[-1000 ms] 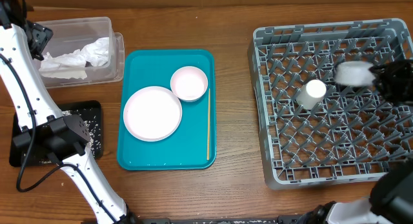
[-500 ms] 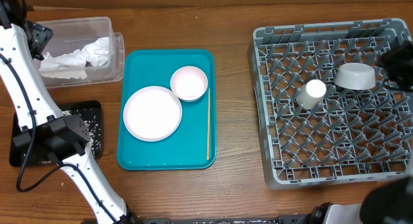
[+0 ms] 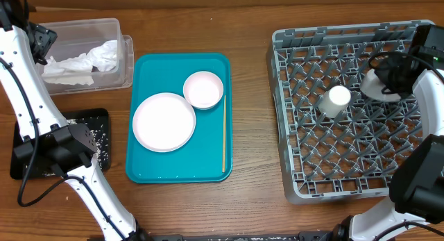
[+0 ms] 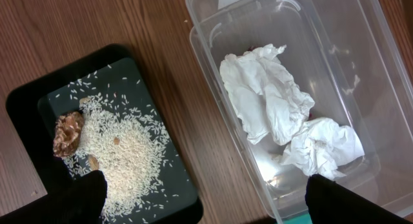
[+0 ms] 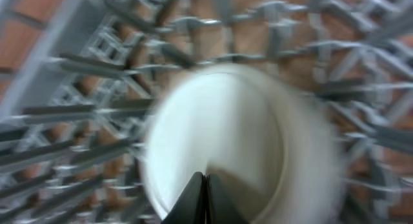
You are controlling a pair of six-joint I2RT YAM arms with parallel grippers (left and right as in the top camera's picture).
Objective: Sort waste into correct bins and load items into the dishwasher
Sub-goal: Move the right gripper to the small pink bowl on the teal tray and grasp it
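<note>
Left arm [image 3: 26, 88] — white links, black joints, black cable; right arm [image 3: 431, 102] alike.

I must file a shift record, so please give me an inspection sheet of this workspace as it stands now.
Surface: brown wooden table, bearing a large teal plastic tray.
Job's things: white round plate, small white bowl and thin wooden chopstick on the teal tray; small white cup and a pale round bowl in the grey plastic dish rack; crumpled white napkins in the clear plastic tub; loose white rice in the black tray.
Clutter: nothing seen.
Grippers: left gripper open above tub and black tray; right gripper shut, over the pale bowl.
Cables: black cable looping beside the left arm.
Surroundings: nothing seen.
</note>
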